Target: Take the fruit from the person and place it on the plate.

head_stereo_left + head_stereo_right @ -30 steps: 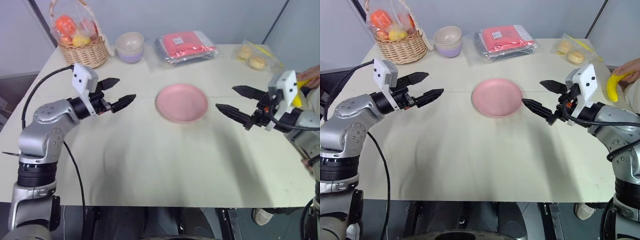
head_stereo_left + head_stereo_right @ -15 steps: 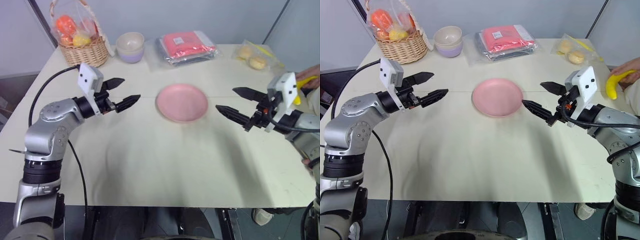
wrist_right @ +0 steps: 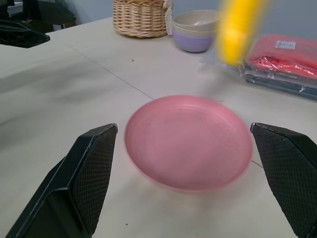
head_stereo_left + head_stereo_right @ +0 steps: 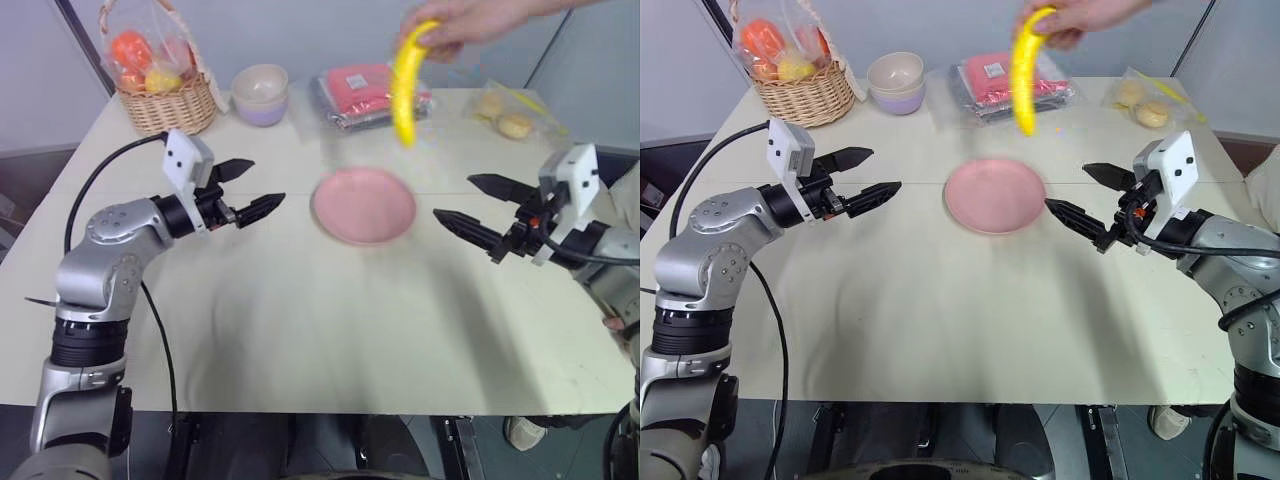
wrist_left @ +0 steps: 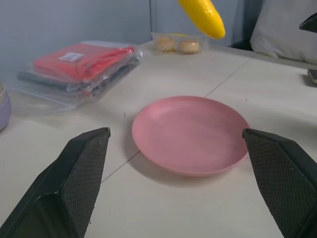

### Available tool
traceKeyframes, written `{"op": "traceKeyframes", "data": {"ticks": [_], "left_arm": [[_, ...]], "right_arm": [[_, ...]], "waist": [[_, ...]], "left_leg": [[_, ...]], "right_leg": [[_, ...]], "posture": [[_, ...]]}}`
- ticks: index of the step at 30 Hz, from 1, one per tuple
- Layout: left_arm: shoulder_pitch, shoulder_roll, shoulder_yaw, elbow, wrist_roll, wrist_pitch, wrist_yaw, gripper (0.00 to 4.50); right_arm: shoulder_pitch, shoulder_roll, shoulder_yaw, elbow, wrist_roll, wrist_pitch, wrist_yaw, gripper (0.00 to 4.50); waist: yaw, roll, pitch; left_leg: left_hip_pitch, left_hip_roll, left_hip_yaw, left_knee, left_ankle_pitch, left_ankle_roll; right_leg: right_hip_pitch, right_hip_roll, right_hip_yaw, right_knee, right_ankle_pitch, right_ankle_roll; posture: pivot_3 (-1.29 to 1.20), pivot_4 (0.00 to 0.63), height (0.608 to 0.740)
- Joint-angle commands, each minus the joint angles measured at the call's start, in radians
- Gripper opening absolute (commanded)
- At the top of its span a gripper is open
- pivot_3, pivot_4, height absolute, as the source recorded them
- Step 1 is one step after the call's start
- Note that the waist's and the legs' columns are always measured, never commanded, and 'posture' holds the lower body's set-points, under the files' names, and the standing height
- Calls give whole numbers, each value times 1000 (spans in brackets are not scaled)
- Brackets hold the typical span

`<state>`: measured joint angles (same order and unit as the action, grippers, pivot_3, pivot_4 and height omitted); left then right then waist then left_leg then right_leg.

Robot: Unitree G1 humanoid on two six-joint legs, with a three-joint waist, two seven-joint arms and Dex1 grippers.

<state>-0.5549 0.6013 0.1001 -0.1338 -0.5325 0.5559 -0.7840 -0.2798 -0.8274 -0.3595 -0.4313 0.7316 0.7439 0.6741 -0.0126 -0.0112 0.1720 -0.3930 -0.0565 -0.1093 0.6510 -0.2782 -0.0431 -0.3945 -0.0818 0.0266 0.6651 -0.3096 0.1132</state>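
Overhead, the person's hand [image 4: 470, 18] held the banana [image 4: 404, 85] hanging above the pink plate [image 4: 364, 205], toward its twelve o'clock. Left gripper [image 4: 252, 188] at nine and right gripper [image 4: 478, 207] at three both stood spread, empty.
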Motion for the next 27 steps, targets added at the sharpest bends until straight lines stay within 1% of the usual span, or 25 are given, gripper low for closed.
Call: {"op": "traceKeyframes", "data": {"ticks": [1, 4, 8, 13, 16, 19, 27], "left_arm": [[-25, 0, 12, -10, 1, -19, -4, 4500], [-30, 1, 10, -7, 4, -20, -7, 4500], [-35, 1, 7, -2, 6, -23, -10, 4500], [-36, -9, -2, -3, 12, -28, -5, 4500], [-33, -15, -3, -6, 16, -29, -5, 4500], [-34, -16, -2, -6, 19, -30, -5, 4500], [-14, -11, 14, -33, 22, -26, 13, 4500]], "right_arm": [[-12, -2, -22, -38, 17, -6, -10, 4412], [-62, 20, -16, -31, 53, 22, -45, 4412], [-179, 73, 5, -6, 101, 114, -162, 4412], [-367, 193, 66, 1, 198, 249, -318, 4412], [-471, 257, 104, 59, 190, 284, -386, 4412], [-536, 298, 131, 120, 164, 285, -414, 4412], [-643, 367, 222, 294, 41, 214, -394, 4412]], "waist": [[0, 0, 0], [-2, 0, 0], [-4, 0, 0], [-4, 0, 0], [-4, 0, 0], [-2, 0, 0], [-8, 0, 0]], "left_leg": [[0, 0, 0, 0, 0, 0], [0, 0, 0, 0, 0, 0], [0, 0, 0, 0, 0, 0], [0, 0, 0, 0, 1, -2], [-1, 0, 0, 0, 2, -3], [-1, 0, 0, -1, 2, -3], [-1, 0, 0, -1, 2, -4]], "right_leg": [[0, 0, 0, 0, 0, 0], [0, 0, 0, 0, 0, 0], [0, 0, 0, 0, 0, 0], [-1, 0, 0, 0, 0, 0], [-1, 0, 0, 0, 0, 0], [-2, 0, 0, 0, 0, 0], [-3, 0, 0, 1, 0, 0]], "posture": [[0, 150, 740], [0, 150, 740], [0, 150, 740], [0, 150, 740], [0, 150, 740], [0, 150, 740], [0, 150, 740]]}}
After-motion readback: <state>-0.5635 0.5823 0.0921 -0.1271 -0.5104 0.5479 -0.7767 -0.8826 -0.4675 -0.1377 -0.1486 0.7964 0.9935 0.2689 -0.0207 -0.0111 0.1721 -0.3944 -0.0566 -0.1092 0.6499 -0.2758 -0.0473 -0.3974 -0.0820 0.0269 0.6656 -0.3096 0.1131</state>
